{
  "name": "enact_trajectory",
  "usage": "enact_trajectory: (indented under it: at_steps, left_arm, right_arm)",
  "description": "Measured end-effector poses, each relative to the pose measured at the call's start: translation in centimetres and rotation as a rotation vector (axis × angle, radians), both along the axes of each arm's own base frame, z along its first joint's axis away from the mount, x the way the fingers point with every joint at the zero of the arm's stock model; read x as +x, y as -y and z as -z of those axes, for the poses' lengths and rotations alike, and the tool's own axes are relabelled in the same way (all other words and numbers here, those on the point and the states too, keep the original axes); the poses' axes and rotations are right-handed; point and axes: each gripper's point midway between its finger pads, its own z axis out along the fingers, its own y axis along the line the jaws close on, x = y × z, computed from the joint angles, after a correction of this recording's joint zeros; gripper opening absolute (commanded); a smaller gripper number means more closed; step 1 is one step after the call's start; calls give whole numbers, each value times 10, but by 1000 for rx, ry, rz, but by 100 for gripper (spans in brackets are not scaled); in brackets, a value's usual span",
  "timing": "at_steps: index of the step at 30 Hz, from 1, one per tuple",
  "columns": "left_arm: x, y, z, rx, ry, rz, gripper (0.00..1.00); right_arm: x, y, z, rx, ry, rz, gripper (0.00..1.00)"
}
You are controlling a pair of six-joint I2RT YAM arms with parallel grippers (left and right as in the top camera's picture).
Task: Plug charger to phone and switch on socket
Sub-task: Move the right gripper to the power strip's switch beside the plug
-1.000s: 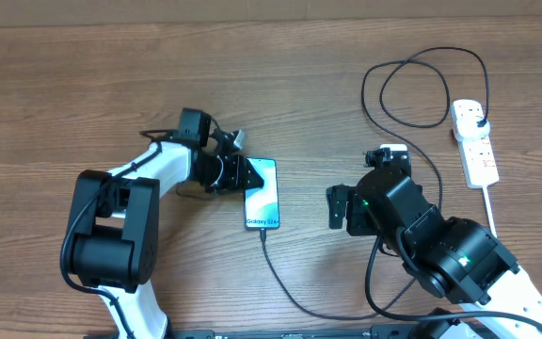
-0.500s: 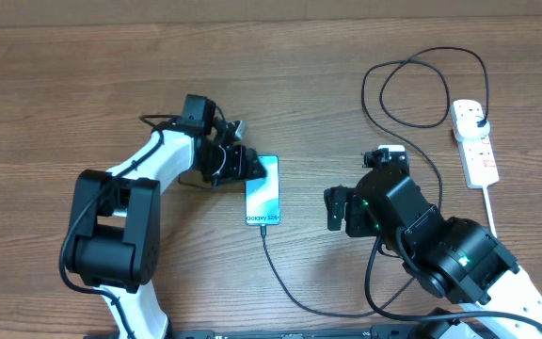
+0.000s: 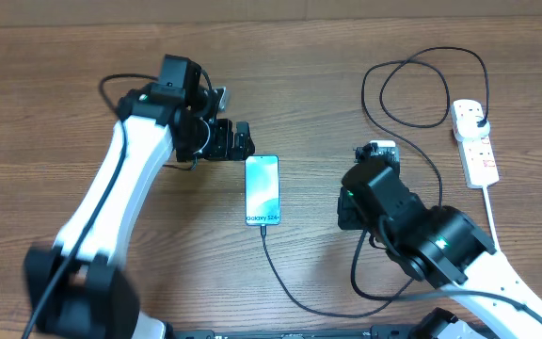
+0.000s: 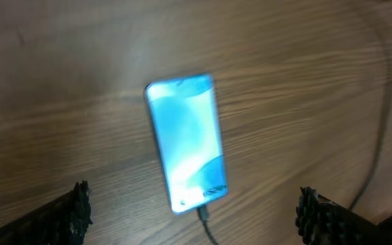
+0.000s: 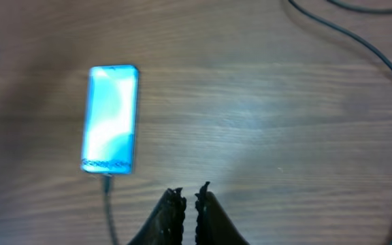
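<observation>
The phone (image 3: 262, 189) lies flat on the wooden table with its screen lit; it also shows in the left wrist view (image 4: 186, 139) and the right wrist view (image 5: 111, 119). The charger cable (image 3: 280, 278) sits with its tip at the phone's bottom edge (image 4: 203, 214), loops right and up, and ends in a black plug (image 3: 479, 117) in the white socket (image 3: 475, 146). My left gripper (image 3: 236, 141) (image 4: 194, 202) hovers wide open just up-left of the phone, holding nothing. My right gripper (image 3: 346, 215) (image 5: 189, 192) is shut and empty, right of the phone.
The socket's thick white cord (image 3: 490, 209) runs down toward the right arm. The charger cable makes a big loop (image 3: 422, 85) at the back right. Bare wood lies between the phone and the right gripper.
My left gripper let go of the phone's edge, opened wide and pulled back up-left. My right gripper went from open to shut and turned slightly. The phone now lies straight.
</observation>
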Motion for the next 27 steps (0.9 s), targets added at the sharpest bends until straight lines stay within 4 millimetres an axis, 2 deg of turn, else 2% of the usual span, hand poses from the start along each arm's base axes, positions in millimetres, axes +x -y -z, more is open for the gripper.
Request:
enact_trajectory:
  at_steps: [2, 4, 5, 6, 8, 10, 11, 13, 17, 19, 22, 24, 27]
  left_arm:
    - [-13, 5, -43, 15, 140, 21, 100]
    - [-40, 6, -97, 42, 315, 40, 100]
    - [-52, 3, -115, 54, 373, 36, 100]
    - [-65, -5, -129, 81, 422, 16, 100]
    - [-86, -32, -147, 152, 487, -49, 100]
    - [-96, -49, -151, 199, 504, -91, 100]
    - [-102, -60, -151, 235, 503, -119, 100]
    - [-103, -64, -151, 257, 503, -132, 100]
    - [-103, -69, -146, 289, 485, -140, 100]
    - [-102, -70, -145, 297, 481, -142, 100]
    - [-99, -70, -141, 308, 467, -142, 100]
    - [-96, -69, -137, 316, 455, -141, 100]
    - [-93, -67, -133, 325, 439, -137, 100]
  right_arm:
    - [-4, 17, 16, -68, -66, 91, 4]
    - [-7, 46, 29, -127, -135, 235, 4]
    - [-6, 67, 33, -144, -165, 340, 4]
    - [-4, 78, 34, -146, -171, 398, 4]
    - [4, 123, 34, -130, -177, 600, 4]
    - [10, 147, 33, -100, -175, 692, 4]
    - [16, 173, 33, -54, -175, 773, 4]
    - [17, 187, 34, 11, -203, 819, 4]
    - [26, 246, 27, 134, -210, 1000, 4]
    - [30, 260, 25, 173, -222, 1031, 4]
    - [48, 286, 22, 217, -220, 1067, 4]
    - [61, 300, 27, 236, -237, 1074, 4]
    - [78, 306, 43, 265, -293, 1054, 4]
